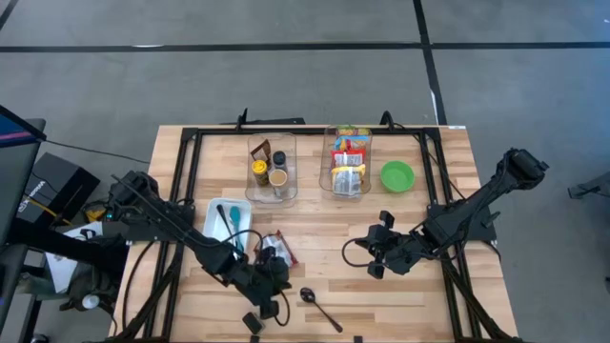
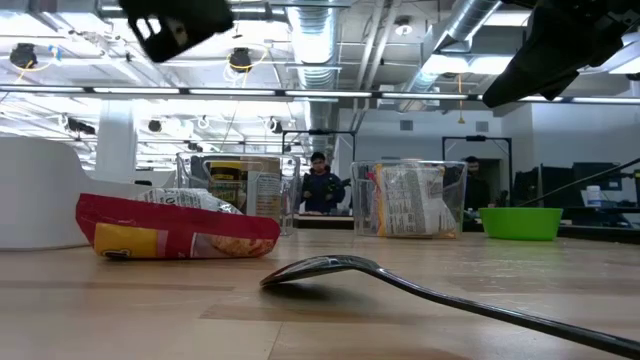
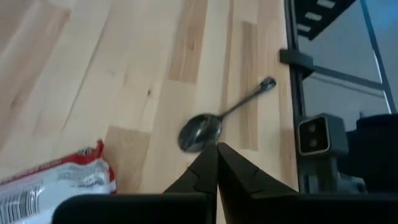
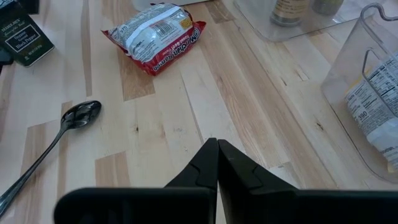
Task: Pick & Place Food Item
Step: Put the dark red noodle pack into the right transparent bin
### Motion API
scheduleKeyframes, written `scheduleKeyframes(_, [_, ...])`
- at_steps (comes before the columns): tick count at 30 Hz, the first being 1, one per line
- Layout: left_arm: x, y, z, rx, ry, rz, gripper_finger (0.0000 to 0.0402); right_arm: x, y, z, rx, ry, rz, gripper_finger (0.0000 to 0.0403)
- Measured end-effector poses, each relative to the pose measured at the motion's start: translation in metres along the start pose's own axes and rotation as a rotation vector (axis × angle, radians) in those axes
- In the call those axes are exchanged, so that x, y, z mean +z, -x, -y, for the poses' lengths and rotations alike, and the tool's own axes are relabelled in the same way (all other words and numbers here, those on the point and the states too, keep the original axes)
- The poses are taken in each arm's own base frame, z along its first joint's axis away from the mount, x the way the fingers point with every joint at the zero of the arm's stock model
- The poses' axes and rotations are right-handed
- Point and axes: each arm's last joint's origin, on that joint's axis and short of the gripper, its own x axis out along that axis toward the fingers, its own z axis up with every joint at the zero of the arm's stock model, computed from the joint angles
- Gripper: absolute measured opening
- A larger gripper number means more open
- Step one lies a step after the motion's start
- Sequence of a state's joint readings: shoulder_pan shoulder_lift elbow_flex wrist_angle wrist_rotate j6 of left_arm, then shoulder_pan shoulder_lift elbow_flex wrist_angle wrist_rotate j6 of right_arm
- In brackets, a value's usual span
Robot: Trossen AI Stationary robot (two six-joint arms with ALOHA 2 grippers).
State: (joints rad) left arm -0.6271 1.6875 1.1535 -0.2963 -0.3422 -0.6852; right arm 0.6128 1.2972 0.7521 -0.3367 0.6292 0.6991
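Left gripper (image 3: 217, 163) and right gripper (image 4: 217, 163) both hover over the table, jaws shut, empty.

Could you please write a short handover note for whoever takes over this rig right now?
Left gripper: shut, empty, above the table by the spoon.
Right gripper: shut, empty, hovering mid-table.
Ramen packet: lying on the table next to the white tray, apart from both grippers.
Done: no food item is held.
Left: pick the packet and place it; the target is not clear from here.
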Motion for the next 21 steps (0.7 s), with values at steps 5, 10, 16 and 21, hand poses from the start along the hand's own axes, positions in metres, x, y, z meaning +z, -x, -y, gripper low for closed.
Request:
scheduleKeyframes(5, [0.005,0.007,0.014,0.016,-0.009,0.058,0.0,0.0,0.0,0.0,0.0,0.0,0.0,0.0])
scheduleKeyframes(10, [0.002,-0.002,0.031,0.027,-0.039,0.044,0.0,0.0,0.0,0.0,-0.002,0.002,-0.002,0.0])
scheduleKeyframes(16, [-0.014,-0.026,0.03,0.136,-0.02,-0.072,0.0,0.0,0.0,0.0,-0.002,0.002,-0.002,0.0])
scheduleKeyframes(21, [-0.027,-0.032,0.02,0.278,0.106,-0.158,0.0,0.0,0.0,0.0,-0.001,0.001,-0.001,0.0])
